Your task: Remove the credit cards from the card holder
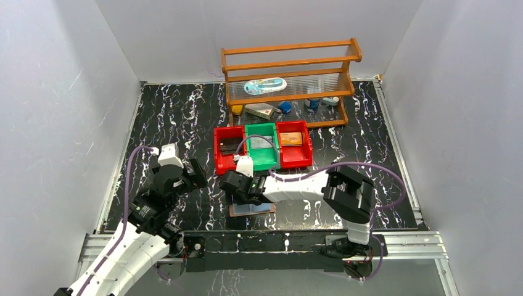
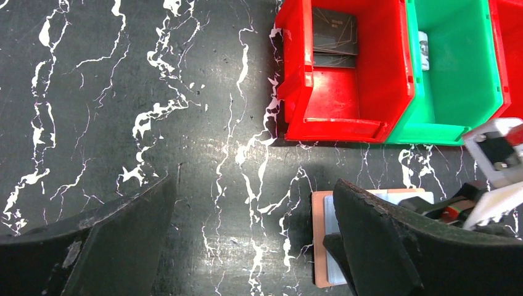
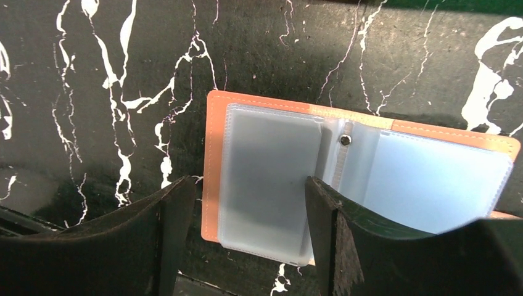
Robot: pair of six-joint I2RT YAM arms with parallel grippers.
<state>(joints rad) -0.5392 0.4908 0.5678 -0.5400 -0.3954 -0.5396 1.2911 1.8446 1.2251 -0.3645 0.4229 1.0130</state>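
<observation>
While the card holder [image 1: 256, 209] lies open on the marbled black table [image 1: 160, 117], just nearer the arms than the bins [image 1: 219, 161], the top view has the right gripper [image 1: 247, 194] low over it and the left gripper [image 1: 197, 175] off to the side. Credit cards [image 1: 292, 139] show inside the bins. From the left wrist, that gripper's jaws stand wide apart and empty over bare table, so nothing pins the holder. A pinch or tug from the right could therefore drag the light wallet across the smooth top instead of freeing a card. From the right wrist, the jaws are parted and hold nothing, straddling the left-hand sleeve [image 3: 268, 179]. It is frosted, glossy, limp plastic on a flat pinkish-tan leather-like back, with stitched edges and a snap stud at the spine. Whether a card sits inside that greyish sleeve I cannot tell. Slick plastic may slip from the fingers, or they may close on the sleeve itself and fold it.
</observation>
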